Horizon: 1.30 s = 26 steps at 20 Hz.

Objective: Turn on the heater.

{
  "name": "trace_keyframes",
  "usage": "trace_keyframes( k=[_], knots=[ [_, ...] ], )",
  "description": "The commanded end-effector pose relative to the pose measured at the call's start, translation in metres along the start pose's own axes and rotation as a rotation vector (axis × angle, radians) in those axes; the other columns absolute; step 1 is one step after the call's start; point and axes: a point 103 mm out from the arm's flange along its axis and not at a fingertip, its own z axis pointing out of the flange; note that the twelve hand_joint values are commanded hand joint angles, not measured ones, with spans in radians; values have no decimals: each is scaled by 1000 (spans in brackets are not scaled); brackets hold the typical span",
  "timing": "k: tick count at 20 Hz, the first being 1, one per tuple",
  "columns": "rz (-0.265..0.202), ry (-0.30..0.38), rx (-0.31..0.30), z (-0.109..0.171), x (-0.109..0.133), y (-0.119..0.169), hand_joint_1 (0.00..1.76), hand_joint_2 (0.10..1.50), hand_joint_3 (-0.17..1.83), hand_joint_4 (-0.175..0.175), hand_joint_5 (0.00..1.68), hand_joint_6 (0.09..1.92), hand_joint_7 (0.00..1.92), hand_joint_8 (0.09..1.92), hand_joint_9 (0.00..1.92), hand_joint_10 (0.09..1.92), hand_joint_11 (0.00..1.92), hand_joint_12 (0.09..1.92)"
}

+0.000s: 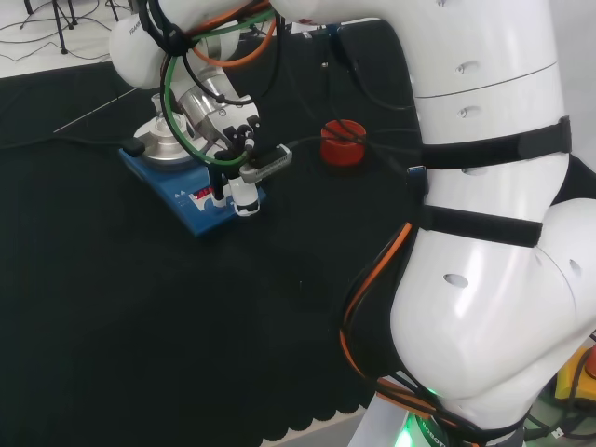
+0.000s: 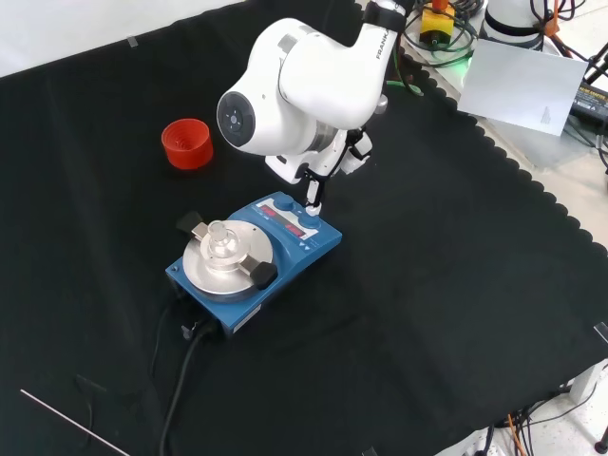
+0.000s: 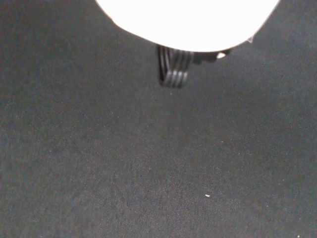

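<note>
The heater is a blue box with a round silver plate and a control panel with a red display. A small clear piece stands on the plate between two black clamps. My hand hangs over the panel end of the heater. Its straight fingers point down, and in the front view one white fingertip touches the panel beside a blue knob. A black part of the hand shows against the cloth in the wrist view.
A red ribbed ring stand sits on the cloth beyond the heater in the front view. The heater's black cable runs toward the front edge, near a thin rod. A white sheet lies at the bench's far right corner.
</note>
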Motion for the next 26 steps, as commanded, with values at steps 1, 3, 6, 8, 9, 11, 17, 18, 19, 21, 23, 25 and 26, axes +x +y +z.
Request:
trace_keyframes(
  k=[1, 3, 6, 8, 9, 11, 17, 18, 19, 21, 23, 25, 26],
  knots=[
    [0, 5, -1, -1, 0, -1, 1583, 492, 1412, -5, 463, 99, 1844, 1799, 1920, 1766, 1920, 1920],
    [1, 6, -3, -1, 0, -2, 1583, 492, 1412, -5, 463, 99, 1845, 1799, 1920, 1765, 1920, 1920],
    [-13, -3, -6, -6, 14, -1, 1583, 492, 1413, -5, 464, 98, 1846, 1798, 1920, 1765, 1920, 1920],
    [-17, 6, -12, -7, 13, -2, 1583, 491, 1413, -5, 465, 98, 1846, 1797, 1920, 1765, 1920, 1920],
    [-17, 6, -12, -7, 13, -2, 1583, 491, 1413, -5, 465, 98, 1847, 1797, 1920, 1765, 1920, 1920],
    [-18, 4, -10, -6, 11, -1, 1583, 491, 1414, -5, 465, 97, 1847, 1796, 1920, 1765, 1920, 1920],
    [-10, -2, 2, -4, 14, 4, 1583, 491, 1415, -5, 466, 96, 1849, 1795, 1920, 1764, 1920, 1920],
    [-9, -4, 3, -4, 14, 4, 1583, 491, 1416, -5, 467, 96, 1850, 1795, 1920, 1764, 1920, 1920],
    [-9, -4, 3, -4, 13, 5, 1583, 491, 1416, -5, 467, 95, 1850, 1794, 1920, 1764, 1920, 1920],
    [-8, -5, 3, -3, 13, 5, 1583, 491, 1416, -5, 467, 95, 1851, 1794, 1920, 1764, 1920, 1920],
    [-23, 13, -3, -3, 12, 6, 1583, 491, 1417, -5, 467, 94, 1851, 1793, 1920, 1763, 1920, 1920],
    [-26, 24, -9, -2, 11, 6, 1583, 491, 1417, -5, 468, 94, 1852, 1792, 1920, 1763, 1920, 1920],
    [-27, 27, -10, -2, 9, 6, 1583, 491, 1417, -5, 468, 94, 1852, 1792, 1920, 1763, 1920, 1920]
  ],
)
